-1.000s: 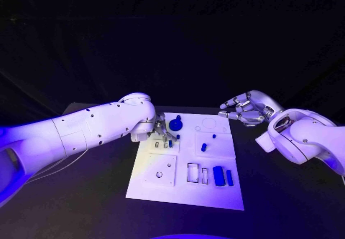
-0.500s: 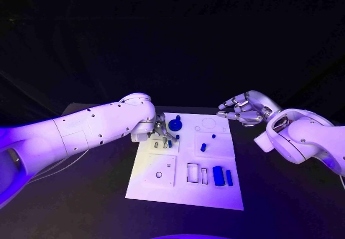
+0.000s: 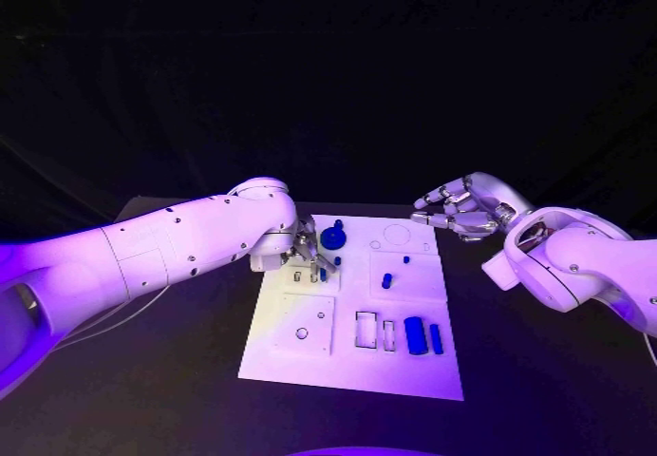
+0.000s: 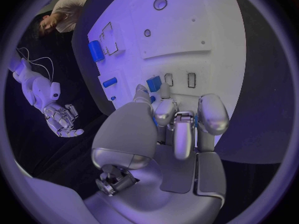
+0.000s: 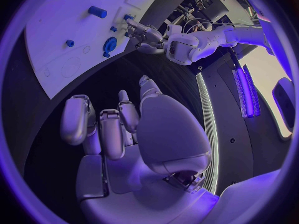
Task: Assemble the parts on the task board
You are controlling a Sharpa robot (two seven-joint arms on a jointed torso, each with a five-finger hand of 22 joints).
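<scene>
The white task board [image 3: 353,356] lies mid-table. My left hand [image 3: 307,255] is low over its far left part, beside the round blue knob [image 3: 333,237]. In the left wrist view a small blue part [image 4: 154,83] sits between the thumb and a fingertip of this hand [image 4: 177,122], right beside two narrow slots [image 4: 179,79]. My right hand [image 3: 459,211] hovers off the board's far right corner, fingers curled in and holding nothing. Small blue pegs [image 3: 387,280] stand mid-board. Two blue blocks [image 3: 415,335] lie at its near right.
Open rectangular slots [image 3: 367,329] and a round hole [image 3: 301,333] are on the near half of the board. A faint ring recess [image 3: 399,234] sits at its far right. Black table [image 3: 548,380] surrounds the board.
The right arm has not moved. The left hand stays where it was over the slots.
</scene>
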